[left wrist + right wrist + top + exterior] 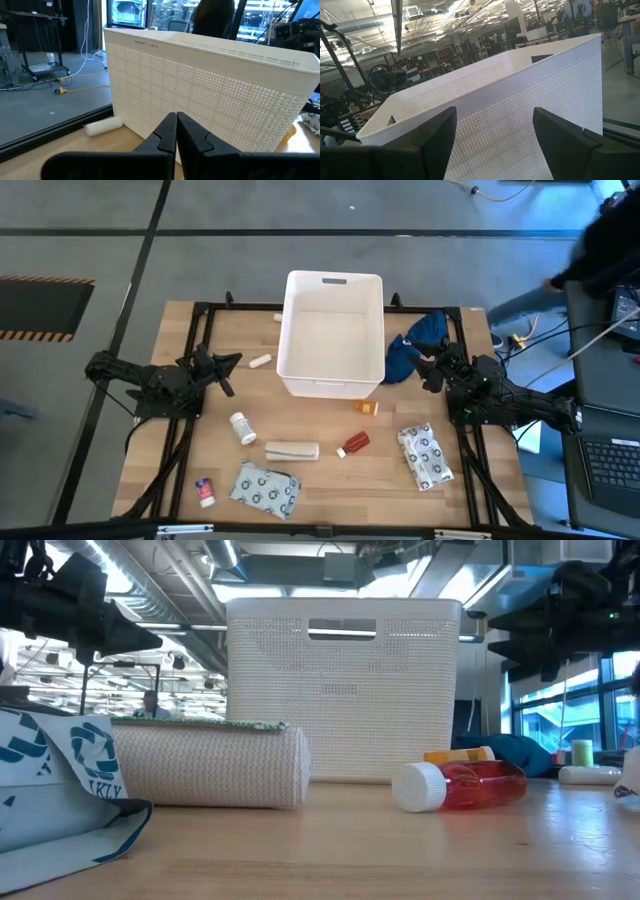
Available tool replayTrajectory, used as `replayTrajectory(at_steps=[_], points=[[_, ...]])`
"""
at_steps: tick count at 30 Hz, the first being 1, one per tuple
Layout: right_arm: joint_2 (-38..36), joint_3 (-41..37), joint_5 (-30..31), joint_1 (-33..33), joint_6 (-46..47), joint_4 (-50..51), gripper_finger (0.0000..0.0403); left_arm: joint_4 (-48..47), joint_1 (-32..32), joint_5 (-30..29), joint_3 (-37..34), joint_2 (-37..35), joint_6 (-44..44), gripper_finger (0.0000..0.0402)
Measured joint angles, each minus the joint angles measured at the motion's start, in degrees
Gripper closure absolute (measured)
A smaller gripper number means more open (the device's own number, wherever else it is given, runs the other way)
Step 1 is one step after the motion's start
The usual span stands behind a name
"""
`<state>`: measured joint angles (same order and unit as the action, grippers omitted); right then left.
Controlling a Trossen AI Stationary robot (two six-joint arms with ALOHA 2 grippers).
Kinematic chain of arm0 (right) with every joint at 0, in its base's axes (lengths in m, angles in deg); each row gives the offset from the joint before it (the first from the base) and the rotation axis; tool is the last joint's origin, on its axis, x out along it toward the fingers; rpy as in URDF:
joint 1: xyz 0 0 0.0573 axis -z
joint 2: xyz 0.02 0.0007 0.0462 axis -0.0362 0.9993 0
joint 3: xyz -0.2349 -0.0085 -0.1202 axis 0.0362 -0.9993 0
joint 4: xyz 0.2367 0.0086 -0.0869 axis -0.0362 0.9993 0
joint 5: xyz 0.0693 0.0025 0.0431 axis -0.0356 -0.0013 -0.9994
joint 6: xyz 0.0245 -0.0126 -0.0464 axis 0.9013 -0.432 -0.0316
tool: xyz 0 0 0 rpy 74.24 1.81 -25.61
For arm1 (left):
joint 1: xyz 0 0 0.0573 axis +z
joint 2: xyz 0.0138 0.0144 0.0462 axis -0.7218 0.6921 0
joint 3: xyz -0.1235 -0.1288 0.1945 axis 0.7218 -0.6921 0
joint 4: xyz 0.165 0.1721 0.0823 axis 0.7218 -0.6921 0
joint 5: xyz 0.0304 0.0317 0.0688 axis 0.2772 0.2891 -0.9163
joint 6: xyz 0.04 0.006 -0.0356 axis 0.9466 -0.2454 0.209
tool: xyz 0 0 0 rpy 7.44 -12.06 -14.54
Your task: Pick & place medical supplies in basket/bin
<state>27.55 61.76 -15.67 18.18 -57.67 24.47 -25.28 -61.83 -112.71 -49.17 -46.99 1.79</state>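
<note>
The white tub [333, 333] stands at the table's far middle, nothing visible inside. Supplies lie loose on the wood in front of it: an orange vial [368, 408], red vial [355, 444], bandage roll [292, 450], pill bottle [243, 427] and two dotted packets [265, 487] [424, 455]. The left gripper [233, 361], clenched and holding nothing, hovers left of the tub; the right gripper [428, 370], fingers spread, hovers at its right beside a blue cloth bundle [415, 343].

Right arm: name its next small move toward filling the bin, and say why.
Probably swing the right pincer, which is open and empty beside the blue cloth bundle, down toward the orange vial. The white bin looks empty, every supply lies on the table, and that vial seems closest. The left pincer is shut and waits left of the bin.
</note>
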Motion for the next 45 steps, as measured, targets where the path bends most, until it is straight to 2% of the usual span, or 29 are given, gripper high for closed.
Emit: replayTrajectory(at_steps=[27,31,40,45], points=[[0.0,0.0,0.0,0.0,0.2,0.0,0.014,0.0,0.0,0.0,0.0,0.0,0.0,0.0395],[0.0,0.0,0.1,0.0,4.7,0.0,0.014,0.0,0.0,0.0,0.0,0.0,0.0,0.0395],[0.0,0.0,1.5,0.0,7.3,0.0,0.014,0.0,0.0,0.0,0.0,0.0,0.0,0.0395],[0.0,0.0,1.5,0.0,14.0,-0.1,0.014,0.0,0.0,0.0,0.0,0.0,0.0,0.0395]])
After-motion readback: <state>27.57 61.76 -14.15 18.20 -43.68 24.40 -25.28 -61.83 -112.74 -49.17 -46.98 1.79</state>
